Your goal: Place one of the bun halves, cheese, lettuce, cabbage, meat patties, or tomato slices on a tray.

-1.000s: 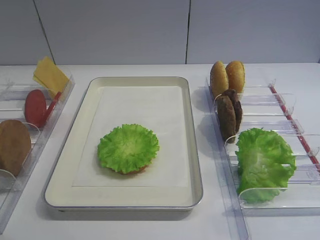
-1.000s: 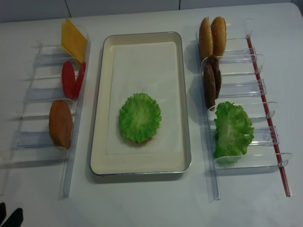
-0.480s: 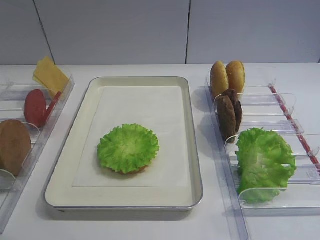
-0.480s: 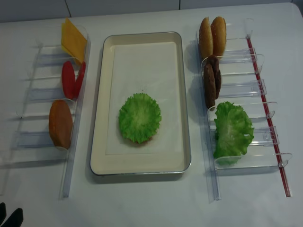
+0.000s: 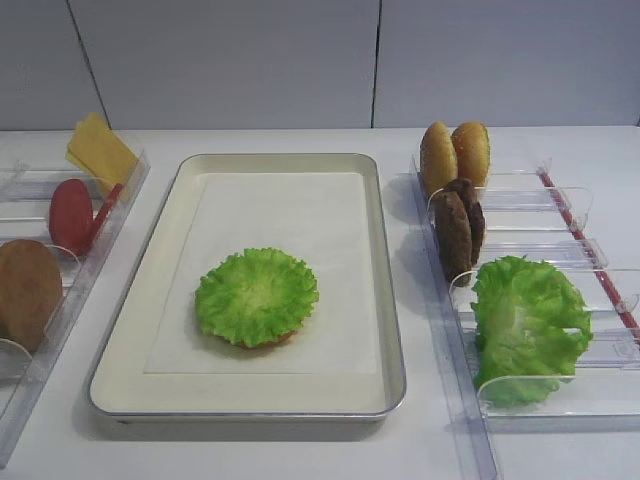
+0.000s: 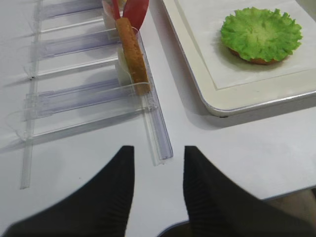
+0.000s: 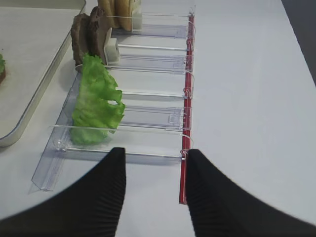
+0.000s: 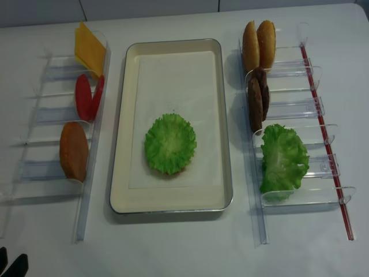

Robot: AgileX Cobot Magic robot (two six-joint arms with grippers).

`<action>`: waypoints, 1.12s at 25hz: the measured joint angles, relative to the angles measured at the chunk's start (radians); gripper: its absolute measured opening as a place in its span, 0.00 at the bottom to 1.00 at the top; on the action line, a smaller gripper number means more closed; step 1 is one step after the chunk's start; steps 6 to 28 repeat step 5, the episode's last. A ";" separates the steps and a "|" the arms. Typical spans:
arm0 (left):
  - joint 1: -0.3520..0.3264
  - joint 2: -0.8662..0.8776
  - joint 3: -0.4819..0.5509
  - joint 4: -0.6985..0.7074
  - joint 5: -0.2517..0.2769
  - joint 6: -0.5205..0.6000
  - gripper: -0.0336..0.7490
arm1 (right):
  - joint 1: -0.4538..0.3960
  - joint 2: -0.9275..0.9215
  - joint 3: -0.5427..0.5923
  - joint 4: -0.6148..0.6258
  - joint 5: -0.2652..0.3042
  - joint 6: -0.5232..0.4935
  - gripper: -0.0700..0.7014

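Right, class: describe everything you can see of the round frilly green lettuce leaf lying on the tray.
The round, frilly-edged bright green lettuce leaf has a paler, veined centre and looks like moulded plastic. It lies flat, face up, on the white paper liner of the large cream rectangular metal-rimmed tray, in the near half, slightly left of centre. It rests on a brownish-orange round piece whose edge peeks out beneath its near rim; what that piece is cannot be told. Nothing else touches the leaf.
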 joint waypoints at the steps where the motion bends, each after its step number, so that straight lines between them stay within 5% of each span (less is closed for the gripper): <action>1: 0.000 0.000 0.000 0.000 0.000 0.000 0.34 | 0.000 0.000 0.000 0.000 0.000 0.000 0.49; 28: 0.000 0.000 0.000 0.000 0.000 0.000 0.34 | 0.000 0.000 0.000 0.000 0.000 0.002 0.49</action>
